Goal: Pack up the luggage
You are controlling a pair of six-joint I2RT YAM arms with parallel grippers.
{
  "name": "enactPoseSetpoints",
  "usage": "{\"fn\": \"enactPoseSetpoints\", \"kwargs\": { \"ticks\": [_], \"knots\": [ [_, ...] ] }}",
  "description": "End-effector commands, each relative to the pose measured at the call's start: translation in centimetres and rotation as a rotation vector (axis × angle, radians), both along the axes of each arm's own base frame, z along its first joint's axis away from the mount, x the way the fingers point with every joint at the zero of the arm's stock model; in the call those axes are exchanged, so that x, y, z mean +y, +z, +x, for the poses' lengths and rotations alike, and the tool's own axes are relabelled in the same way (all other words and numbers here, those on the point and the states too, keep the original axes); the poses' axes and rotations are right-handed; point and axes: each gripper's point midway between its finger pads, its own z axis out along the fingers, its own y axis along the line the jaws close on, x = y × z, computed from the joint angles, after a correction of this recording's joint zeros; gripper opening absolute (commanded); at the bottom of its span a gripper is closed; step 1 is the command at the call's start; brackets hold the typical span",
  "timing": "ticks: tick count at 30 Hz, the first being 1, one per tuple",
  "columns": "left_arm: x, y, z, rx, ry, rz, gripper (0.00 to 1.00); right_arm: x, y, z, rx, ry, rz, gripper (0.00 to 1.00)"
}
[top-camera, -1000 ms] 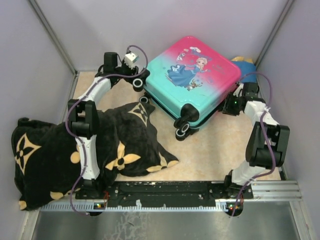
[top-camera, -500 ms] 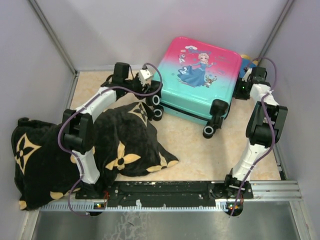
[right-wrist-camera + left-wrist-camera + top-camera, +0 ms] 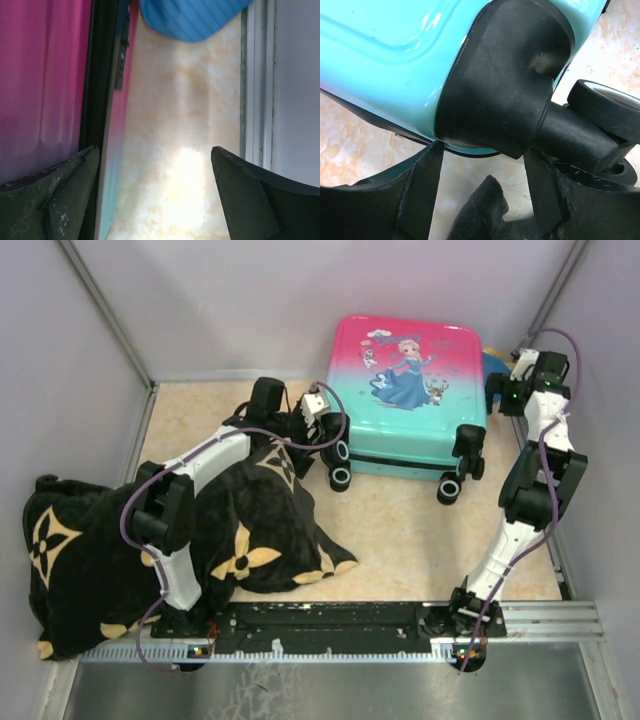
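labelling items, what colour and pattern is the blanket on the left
The blanket is black with tan flower shapes; top external view shows it best.

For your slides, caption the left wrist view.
Open left pincer at the teal suitcase, facing its black wheel mount.

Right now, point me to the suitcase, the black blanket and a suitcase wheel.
Suitcase (image 3: 400, 430): top view, on its teal shell half.
Black blanket (image 3: 285, 525): top view, dark fold beside a tan flower.
Suitcase wheel (image 3: 607, 107): left wrist view, on its black tyre.
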Motion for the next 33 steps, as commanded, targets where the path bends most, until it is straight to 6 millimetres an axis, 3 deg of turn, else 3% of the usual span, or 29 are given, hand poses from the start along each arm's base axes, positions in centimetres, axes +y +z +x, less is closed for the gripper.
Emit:
{"fn": "enactPoseSetpoints", "kwargs": {
  "ticks": [1, 3, 7, 10, 12, 14, 17, 22, 26, 29, 33],
  "knots": [
    [-4.1, 1.4, -5.7, 0.083, -0.214, -0.163, 0.74, 3.4, 6.5, -3.7, -0.029, 0.126, 0.053, 0.99],
    [-2.4, 1.7, -4.8, 0.101, -0.173, -0.188, 0.75, 2.5, 8.0, -5.2, -0.022, 0.096, 0.021, 0.99],
    [1.5, 0.8, -3.0, 0.092, -0.102, -0.178, 0.74, 3.6, 10.1, -9.1, 0.028, 0.084, 0.032, 0.99],
    [2.6, -0.5, -2.2, 0.079, -0.093, -0.149, 0.73, 4.4, 9.6, -12.4, 0.074, 0.06, 0.033, 0.99],
    [2.1, -1.0, -2.1, 0.076, -0.117, -0.138, 0.7, 3.7, 9.7, -14.8, 0.09, 0.021, -0.028, 0.99],
    [0.9, -1.3, -2.2, 0.084, -0.14, -0.14, 0.68, 1.7, 8.9, -16.7, 0.124, -0.044, -0.068, 0.99],
    [-1.7, -1.2, -3.2, 0.067, -0.199, -0.141, 0.65, 0.1, 9.9, -18.9, 0.131, -0.058, -0.028, 0.99],
    [-6.3, 0.0, -6.2, 0.056, -0.278, -0.173, 0.62, 3.6, 12.0, -21.3, 0.12, 0.047, 0.052, 0.99],
    [-9.3, -0.2, -7.4, 0.065, -0.299, -0.189, 0.59, 5.7, 11.0, -23.0, 0.162, 0.095, 0.078, 0.99],
    [-9.8, 0.2, -7.2, 0.101, -0.276, -0.212, 0.6, 6.1, 10.3, -23.4, 0.18, 0.117, 0.052, 0.99],
    [-8.1, 0.8, -7.4, 0.069, -0.266, -0.208, 0.71, 5.1, 8.9, -23.0, 0.227, 0.12, -0.09, 0.99]
  ]
}}
